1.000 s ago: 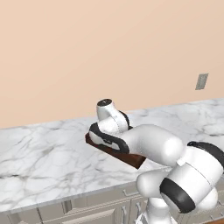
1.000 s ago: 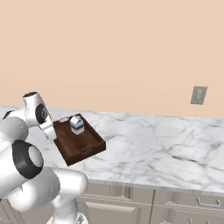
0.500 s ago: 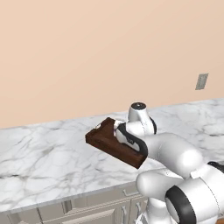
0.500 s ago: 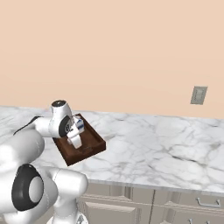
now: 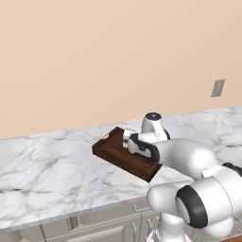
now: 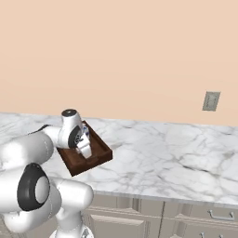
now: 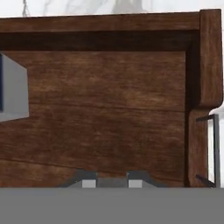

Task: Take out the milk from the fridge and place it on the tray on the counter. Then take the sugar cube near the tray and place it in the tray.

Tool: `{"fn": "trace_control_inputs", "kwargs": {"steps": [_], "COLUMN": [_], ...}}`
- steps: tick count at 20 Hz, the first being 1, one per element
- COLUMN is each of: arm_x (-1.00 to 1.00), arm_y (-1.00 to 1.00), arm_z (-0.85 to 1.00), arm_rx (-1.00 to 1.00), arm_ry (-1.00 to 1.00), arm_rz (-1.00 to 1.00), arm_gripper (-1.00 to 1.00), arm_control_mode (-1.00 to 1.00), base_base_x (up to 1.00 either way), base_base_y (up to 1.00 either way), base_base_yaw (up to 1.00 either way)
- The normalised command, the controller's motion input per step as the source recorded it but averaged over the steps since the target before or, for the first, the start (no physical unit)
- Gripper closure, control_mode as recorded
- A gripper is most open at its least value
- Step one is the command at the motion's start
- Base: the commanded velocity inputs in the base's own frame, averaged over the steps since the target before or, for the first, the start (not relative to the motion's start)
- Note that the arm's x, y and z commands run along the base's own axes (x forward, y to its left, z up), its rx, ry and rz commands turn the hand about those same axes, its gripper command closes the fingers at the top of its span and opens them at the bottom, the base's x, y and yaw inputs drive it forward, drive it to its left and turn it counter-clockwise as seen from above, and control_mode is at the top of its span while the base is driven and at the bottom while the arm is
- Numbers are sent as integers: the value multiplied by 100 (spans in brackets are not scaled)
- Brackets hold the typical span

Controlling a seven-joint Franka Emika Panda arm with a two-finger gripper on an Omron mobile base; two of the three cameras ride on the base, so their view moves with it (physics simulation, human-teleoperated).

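The dark brown tray (image 5: 115, 152) (image 6: 96, 157) lies on the white marble counter (image 5: 47, 170) (image 6: 162, 153). The milk (image 7: 13, 89) stands upright inside it; a bit of its white and blue side peeks past my arm (image 5: 126, 138). My gripper (image 7: 111, 179) (image 6: 87, 152) hangs low over the tray floor (image 7: 113, 100), to the right of the carton in the hand view and apart from it. Its tips stand close together with a small pale block, the sugar cube (image 7: 111, 182), pinched between them. The tray's end rim and wire handle (image 7: 214, 148) are at the hand view's right.
A wall outlet (image 5: 217, 88) (image 6: 211, 101) sits on the peach wall above the counter's right part. Beige cabinet drawers (image 6: 218, 214) run below the counter edge. Bare marble stretches right of the tray (image 6: 186, 158) and left of it (image 5: 42, 160).
My arm has swung from beside the tray's end to over the tray and dipped low into it. Milk and tray have stayed put.
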Motion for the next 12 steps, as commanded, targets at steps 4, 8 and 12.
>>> {"fn": "trace_control_inputs", "kwargs": {"steps": [4, 8, 12], "arm_x": [7, -9, 0], "arm_y": [0, 3, 1], "arm_z": [-12, 4, 1], "arm_rx": [3, 1, 0], "arm_ry": [1, -4, -11], "arm_rz": [1, 22, 33], "arm_gripper": [100, 100, 100], "arm_control_mode": [-100, -100, -100], "base_base_x": [0, 0, 0], "base_base_y": [0, 0, 0], "base_base_yaw": [0, 0, 0]}}
